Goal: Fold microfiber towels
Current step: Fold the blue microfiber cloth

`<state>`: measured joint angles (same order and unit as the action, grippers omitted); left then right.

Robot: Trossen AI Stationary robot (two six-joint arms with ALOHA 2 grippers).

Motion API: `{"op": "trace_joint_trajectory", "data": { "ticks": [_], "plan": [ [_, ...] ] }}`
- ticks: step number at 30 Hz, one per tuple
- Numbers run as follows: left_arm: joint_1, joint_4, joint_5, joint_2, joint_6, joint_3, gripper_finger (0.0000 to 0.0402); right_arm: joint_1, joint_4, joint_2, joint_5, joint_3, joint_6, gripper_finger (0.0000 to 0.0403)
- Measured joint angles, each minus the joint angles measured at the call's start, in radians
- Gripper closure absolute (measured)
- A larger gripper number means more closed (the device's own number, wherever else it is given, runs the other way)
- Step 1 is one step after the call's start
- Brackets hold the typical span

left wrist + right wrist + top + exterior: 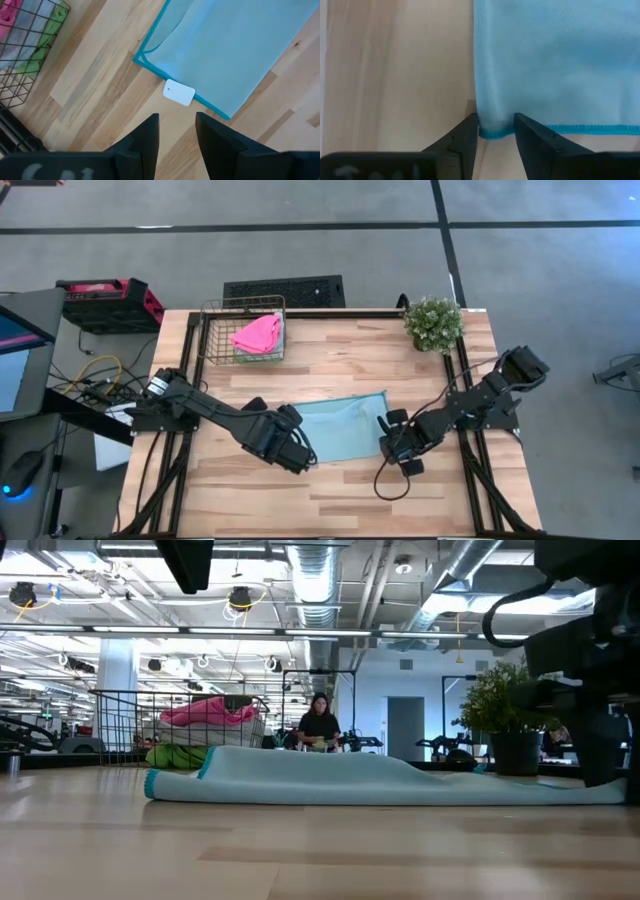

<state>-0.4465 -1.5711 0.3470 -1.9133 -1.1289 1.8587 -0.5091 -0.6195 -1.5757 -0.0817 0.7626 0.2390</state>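
The right hand has its fingers either side of the teal towel corner, closing but not yet clamped. The left hand hovers released just short of the towel's white tag. The towel lies between the hands on the surface, seemingly half folded; pink towel and others wait in the basket beyond.

A grey floor crossed by dark lines lies around the wooden table, with a red crate and a black crate on it beyond the table's far edge. In the low view, ducts and lit strips run under an open ceiling, and a person sits far back.
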Motion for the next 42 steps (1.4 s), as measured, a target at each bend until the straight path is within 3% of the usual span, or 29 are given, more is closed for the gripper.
{"op": "trace_joint_trajectory", "data": {
  "ticks": [4, 9, 11, 18, 30, 35, 42],
  "plan": [
    [0.0, 0.0, -0.002, 0.0, -0.001, 0.0, 0.0281, 0.013, 0.007, 0.0, 0.002, -0.001, 0.016, 0.0281],
    [-0.001, 0.0, -0.011, -0.001, -0.001, 0.0, 0.0281, 0.041, 0.0, 0.001, 0.007, 0.003, 0.056, 0.0372],
    [-0.004, 0.0, -0.011, -0.001, -0.001, 0.0, 0.0281, 0.056, -0.031, -0.001, 0.013, 0.026, 0.057, 0.0389],
    [-0.024, 0.0, -0.015, -0.001, -0.018, 0.0, 0.0281, 0.127, -0.05, 0.0, 0.005, 0.188, -0.074, 0.0396],
    [-0.085, 0.0, -0.035, 0.008, -0.114, 0.0, 0.0281, 0.274, 0.281, 0.0, 0.009, 0.277, -0.296, 0.0397],
    [-0.11, 0.0, -0.028, 0.042, -0.177, 0.0, 0.0281, 0.314, 0.33, -0.001, 0.01, 0.312, -0.35, 0.0399],
    [-0.13, 0.0, -0.019, 0.078, -0.23, 0.0, 0.0281, 0.319, 0.346, -0.132, 0.054, 0.435, -0.426, 0.0399]
  ]
}}
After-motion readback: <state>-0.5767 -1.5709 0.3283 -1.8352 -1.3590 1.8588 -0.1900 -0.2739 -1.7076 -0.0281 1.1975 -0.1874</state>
